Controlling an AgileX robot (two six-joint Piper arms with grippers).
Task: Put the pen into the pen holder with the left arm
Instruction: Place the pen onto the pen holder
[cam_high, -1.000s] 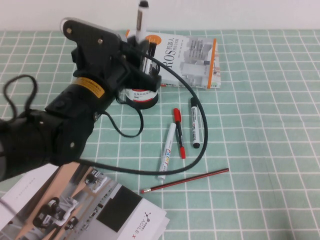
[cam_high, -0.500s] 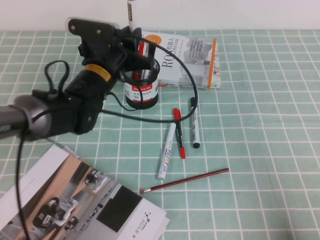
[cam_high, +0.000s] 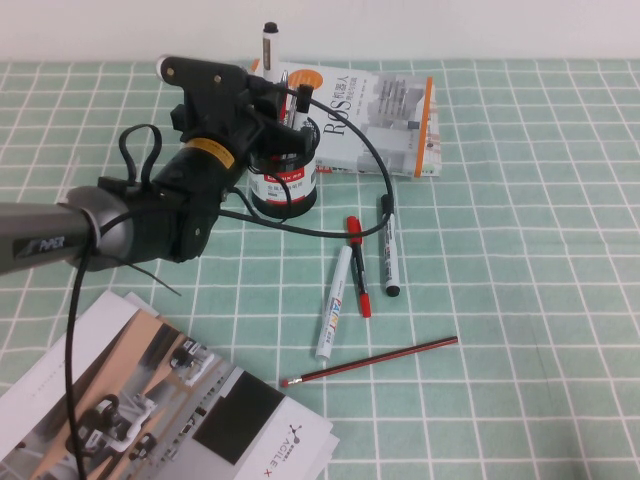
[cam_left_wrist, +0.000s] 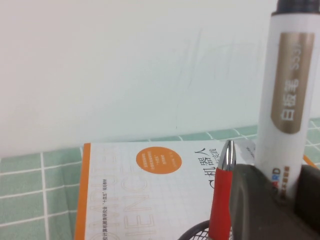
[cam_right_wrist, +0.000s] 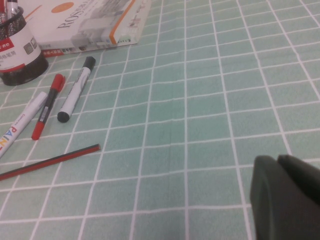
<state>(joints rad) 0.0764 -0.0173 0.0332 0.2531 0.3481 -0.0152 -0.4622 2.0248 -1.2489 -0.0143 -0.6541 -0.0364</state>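
My left gripper (cam_high: 277, 104) is shut on the pen (cam_high: 268, 55), a white-barrelled marker held upright with its dark tail end up. The pen's lower part is hidden behind my gripper, right above the pen holder (cam_high: 283, 190), a black mesh cup with a red-and-white label. In the left wrist view the white barrel (cam_left_wrist: 287, 100) sits between my dark fingers (cam_left_wrist: 255, 200), beside a red pen (cam_left_wrist: 220, 200) standing in the holder's mesh rim (cam_left_wrist: 192, 234). My right gripper (cam_right_wrist: 285, 195) is shut and empty, low over the mat far right of the holder (cam_right_wrist: 17, 50).
An orange-edged book (cam_high: 380, 110) lies behind the holder. A "PAINT" marker (cam_high: 333, 303), a red pen (cam_high: 357, 265) and a black-ended marker (cam_high: 388, 247) lie right of it. A red pencil (cam_high: 370, 361) and a magazine (cam_high: 150, 410) lie nearer.
My left arm has reached farther toward the holder. The pen in it has shifted left and come down, so its tail end is lower over the cup.
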